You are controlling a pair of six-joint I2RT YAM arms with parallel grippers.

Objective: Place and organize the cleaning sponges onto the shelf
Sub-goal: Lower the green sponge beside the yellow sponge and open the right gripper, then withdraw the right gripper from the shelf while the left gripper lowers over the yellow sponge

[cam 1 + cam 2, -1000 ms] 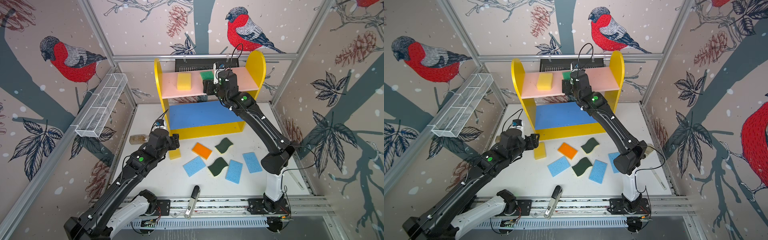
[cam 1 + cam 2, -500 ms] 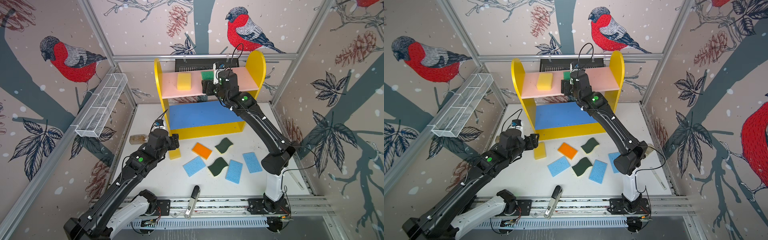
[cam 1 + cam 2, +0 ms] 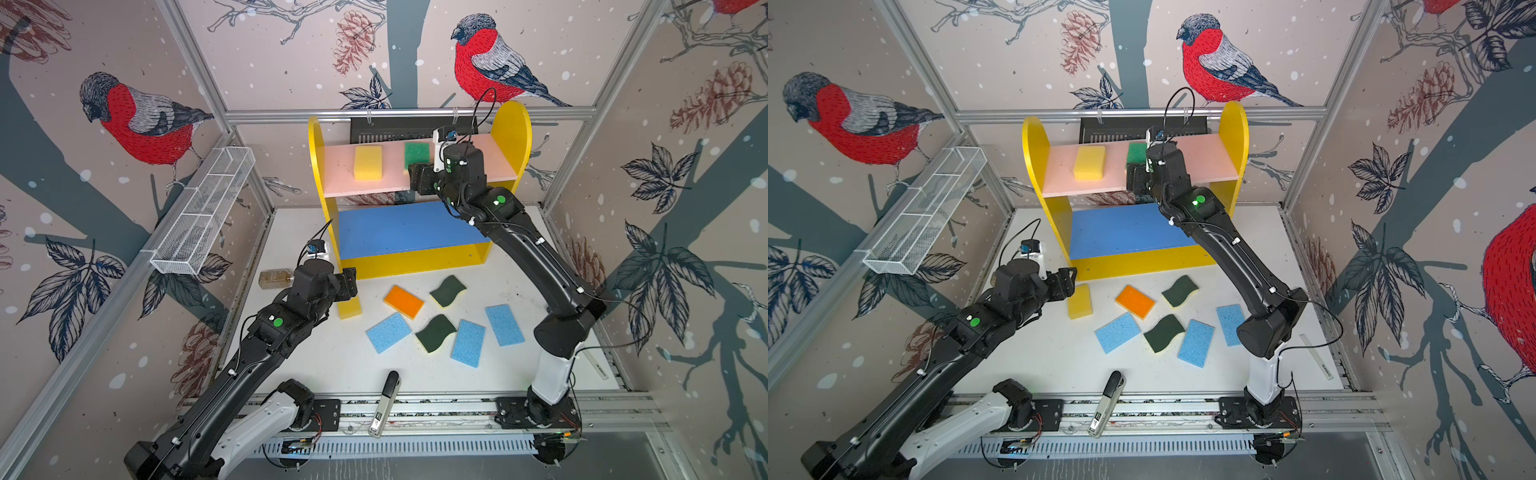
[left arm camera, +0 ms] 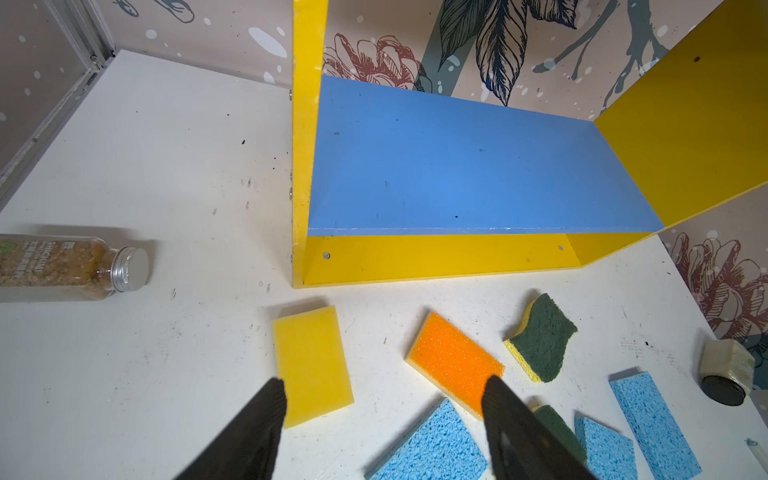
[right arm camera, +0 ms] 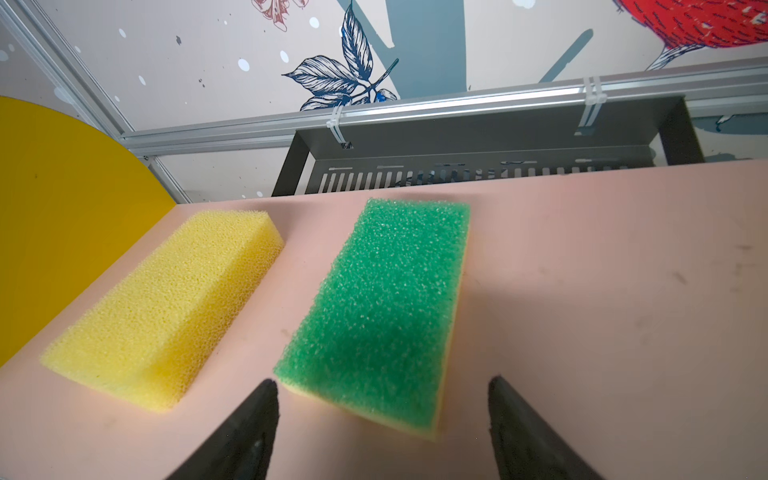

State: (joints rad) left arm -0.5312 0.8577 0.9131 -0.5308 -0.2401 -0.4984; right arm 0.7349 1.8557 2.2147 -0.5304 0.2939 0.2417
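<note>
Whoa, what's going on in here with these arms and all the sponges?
Two robot arms are putting sponges on a shelf. A yellow sponge and a green sponge lie on its pink board. The right fingers stand open just short of the green one, holding nothing. The left fingers are open by a second yellow sponge on the table, not gripping it. Seven sponges lie on the table, and the blue board is bare.

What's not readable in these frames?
- Bottle: cut off by the left wrist view's edge.
- Green sponge: near end hidden by the right arm in both top views.
- One blue sponge: partly behind the right arm in a top view.
</note>
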